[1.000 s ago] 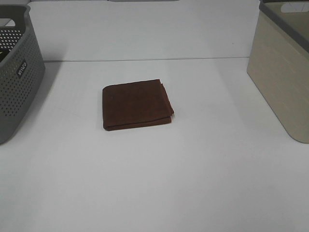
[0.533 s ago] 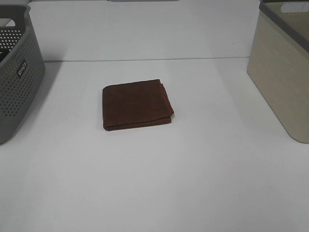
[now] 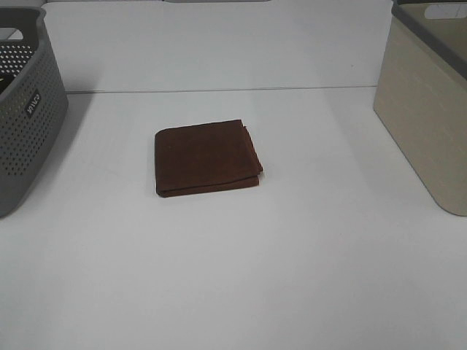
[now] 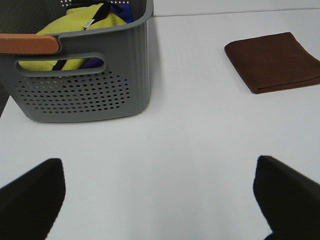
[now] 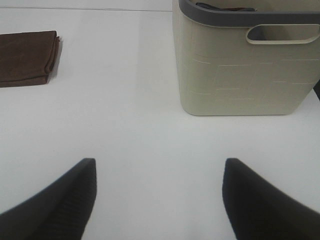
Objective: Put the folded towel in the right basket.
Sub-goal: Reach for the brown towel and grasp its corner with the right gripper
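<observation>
The white table (image 3: 233, 292) bears the beige right basket (image 3: 427, 124) at one edge and a grey basket (image 3: 25, 124) opposite. The folded towel (image 3: 206, 157) lies flat between them, ungrasped. The left gripper (image 4: 160, 200) and right gripper (image 5: 157, 200) are spread wide and empty, presumably readied for pickup.

folded towel (image 3: 207, 157): brown cloth, matt
left basket (image 3: 29, 138): grey perforated plastic
right basket (image 3: 427, 124): beige plastic, faintly textured
table (image 3: 241, 277): white, smooth, matt
</observation>
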You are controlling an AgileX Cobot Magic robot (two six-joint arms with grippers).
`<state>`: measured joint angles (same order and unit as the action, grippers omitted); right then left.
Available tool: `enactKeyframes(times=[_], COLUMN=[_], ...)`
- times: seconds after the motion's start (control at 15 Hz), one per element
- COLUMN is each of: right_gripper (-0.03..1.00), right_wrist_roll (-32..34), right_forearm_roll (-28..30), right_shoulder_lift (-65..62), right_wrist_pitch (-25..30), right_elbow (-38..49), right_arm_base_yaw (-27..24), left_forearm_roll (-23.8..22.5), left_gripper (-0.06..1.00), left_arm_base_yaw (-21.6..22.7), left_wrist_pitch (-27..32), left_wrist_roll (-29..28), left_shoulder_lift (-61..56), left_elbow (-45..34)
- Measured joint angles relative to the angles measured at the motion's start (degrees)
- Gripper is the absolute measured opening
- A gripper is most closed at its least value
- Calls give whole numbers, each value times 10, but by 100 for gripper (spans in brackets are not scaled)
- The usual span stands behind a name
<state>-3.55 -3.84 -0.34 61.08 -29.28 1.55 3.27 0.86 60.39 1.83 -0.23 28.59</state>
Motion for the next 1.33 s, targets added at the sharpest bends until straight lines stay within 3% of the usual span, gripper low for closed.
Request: enactKeyframes(times=[1.33], right_gripper=[68], right_wrist_roll=[0], right_forearm_roll=[0], right_shoulder_lift=[1], right_wrist_pitch=[0], right_elbow=[0], right_arm_base_yaw=[0], left_forearm_roll=[0], left_gripper=[97], left_arm_base_yaw=[0], left_wrist_pitch=[0], left_wrist_roll=[0], left_shoulder_lift=[0], left_elbow=[0])
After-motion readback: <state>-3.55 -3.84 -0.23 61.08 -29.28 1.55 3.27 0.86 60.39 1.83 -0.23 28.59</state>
